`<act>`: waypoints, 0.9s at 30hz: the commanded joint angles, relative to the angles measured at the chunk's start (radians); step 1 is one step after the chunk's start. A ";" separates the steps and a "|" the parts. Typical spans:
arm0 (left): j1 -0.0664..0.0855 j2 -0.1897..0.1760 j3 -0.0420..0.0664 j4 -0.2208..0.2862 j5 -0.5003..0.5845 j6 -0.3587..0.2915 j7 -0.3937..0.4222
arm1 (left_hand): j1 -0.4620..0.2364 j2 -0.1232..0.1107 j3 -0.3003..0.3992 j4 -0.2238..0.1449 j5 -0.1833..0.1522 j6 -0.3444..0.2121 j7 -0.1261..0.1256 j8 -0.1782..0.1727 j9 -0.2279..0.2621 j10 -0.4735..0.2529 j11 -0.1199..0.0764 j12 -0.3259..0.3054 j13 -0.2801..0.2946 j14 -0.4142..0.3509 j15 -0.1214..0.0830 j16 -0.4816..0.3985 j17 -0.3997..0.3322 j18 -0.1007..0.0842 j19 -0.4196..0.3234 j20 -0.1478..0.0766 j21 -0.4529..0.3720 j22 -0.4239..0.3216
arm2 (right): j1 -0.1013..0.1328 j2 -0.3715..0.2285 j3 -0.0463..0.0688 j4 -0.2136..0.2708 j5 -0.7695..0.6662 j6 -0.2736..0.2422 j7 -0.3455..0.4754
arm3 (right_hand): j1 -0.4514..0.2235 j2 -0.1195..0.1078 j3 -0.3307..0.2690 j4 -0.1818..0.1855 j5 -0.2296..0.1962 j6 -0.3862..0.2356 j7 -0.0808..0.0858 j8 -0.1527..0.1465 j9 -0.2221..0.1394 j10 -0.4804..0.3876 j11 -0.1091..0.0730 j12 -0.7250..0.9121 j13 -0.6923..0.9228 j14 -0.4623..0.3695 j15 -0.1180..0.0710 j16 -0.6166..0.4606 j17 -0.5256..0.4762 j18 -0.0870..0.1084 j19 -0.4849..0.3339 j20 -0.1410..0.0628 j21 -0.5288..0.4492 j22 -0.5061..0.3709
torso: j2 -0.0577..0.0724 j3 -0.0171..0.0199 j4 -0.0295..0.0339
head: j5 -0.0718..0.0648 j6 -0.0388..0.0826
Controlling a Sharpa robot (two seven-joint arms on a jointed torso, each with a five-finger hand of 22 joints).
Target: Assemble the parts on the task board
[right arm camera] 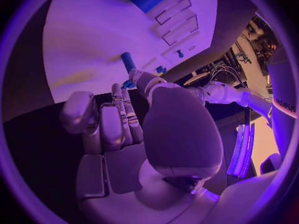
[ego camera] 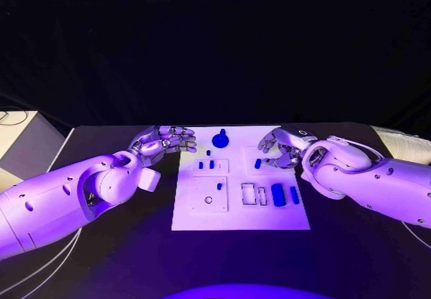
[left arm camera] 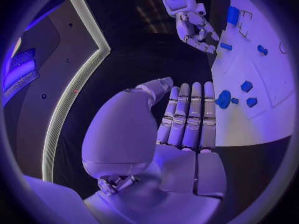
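Several blue parts [ego camera: 278, 194] dot the white task board [ego camera: 241, 221]; both hands hover empty, fingers apart.

Right hand [ego camera: 280, 148] covers task board [ego camera: 241, 215] far corner; grip on part unclear

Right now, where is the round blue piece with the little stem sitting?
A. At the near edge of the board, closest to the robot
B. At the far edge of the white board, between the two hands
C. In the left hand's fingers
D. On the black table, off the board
B: in the head view the round blue piece lies at the far edge of the task board, between the left hand and the right hand.
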 commanded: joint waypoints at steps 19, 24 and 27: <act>-0.001 -0.002 0.001 0.003 0.008 0.019 0.012 | -0.003 0.003 -0.004 0.001 0.005 -0.003 0.005 -0.004 -0.002 -0.008 -0.003 0.000 0.000 0.005 0.006 -0.009 0.002 0.011 0.007 0.001 -0.009 -0.004 | -0.005 0.044 -0.004 -0.015 -0.070 0.094 -0.033 | 0.015 0.024 0.032 0.021 0.005 0.086 -0.007 0.041 0.019 0.073 -0.009 0.001 0.007 0.015 -0.009 0.022 0.011 -0.022 0.028 -0.004 0.051 0.053 | -0.001 -0.0006 -0.0003 | 0.001 -0.006; -0.001 -0.002 0.001 0.004 0.008 0.021 0.014 | -0.003 0.003 -0.004 0.001 0.005 -0.003 0.005 -0.004 -0.002 -0.008 -0.003 0.000 0.000 0.005 0.006 -0.009 0.002 0.011 0.007 0.001 -0.009 -0.004 | -0.008 0.048 -0.005 -0.017 -0.083 0.096 -0.039 | 0.019 0.026 0.047 0.020 0.004 0.103 -0.009 0.049 0.023 0.085 -0.011 -0.001 0.006 0.015 -0.011 0.024 0.012 -0.024 0.032 -0.005 0.063 0.064 | 0.000 0.0002 -0.0008 | 0.001 -0.006; -0.001 -0.002 0.001 0.004 0.008 0.022 0.013 | -0.003 0.004 -0.004 0.002 0.004 -0.003 0.005 -0.004 -0.002 -0.008 -0.003 0.000 0.000 0.006 0.006 -0.010 0.003 0.011 0.008 0.001 -0.011 -0.006 | -0.010 0.051 -0.005 -0.020 -0.089 0.094 -0.042 | 0.020 0.026 0.048 0.019 0.004 0.104 -0.010 0.050 0.023 0.086 -0.011 -0.002 0.006 0.015 -0.011 0.025 0.012 -0.024 0.032 -0.005 0.062 0.064 | 0.000 -0.0002 -0.0011 | 0.001 -0.006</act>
